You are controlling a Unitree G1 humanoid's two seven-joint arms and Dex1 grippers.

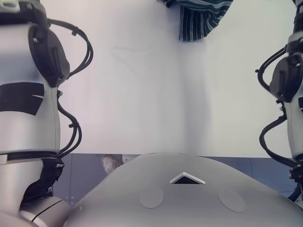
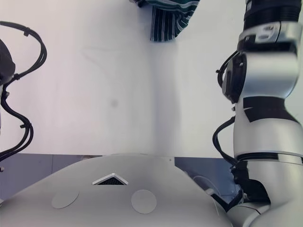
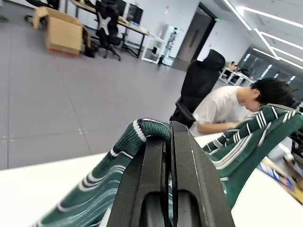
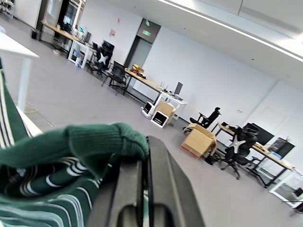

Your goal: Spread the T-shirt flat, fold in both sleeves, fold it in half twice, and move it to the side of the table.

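The T-shirt (image 1: 199, 19) is dark green with white stripes. Part of it hangs above the white table (image 1: 142, 94) at the top of the eye views, also seen as the T-shirt (image 2: 168, 16). In the left wrist view my left gripper (image 3: 168, 142) is shut on the T-shirt's ribbed edge (image 3: 142, 130), cloth draping to both sides. In the right wrist view my right gripper (image 4: 142, 156) is shut on a thick green fold of the T-shirt (image 4: 90, 142). Both arms stretch forward along the table's two sides.
The white table spreads wide and bare between my arms, its near edge (image 1: 189, 155) just ahead of me. Beyond it lies an open office floor with a cardboard box (image 3: 62, 33), desks and chairs. A seated person (image 3: 232, 106) leans at a desk behind the table.
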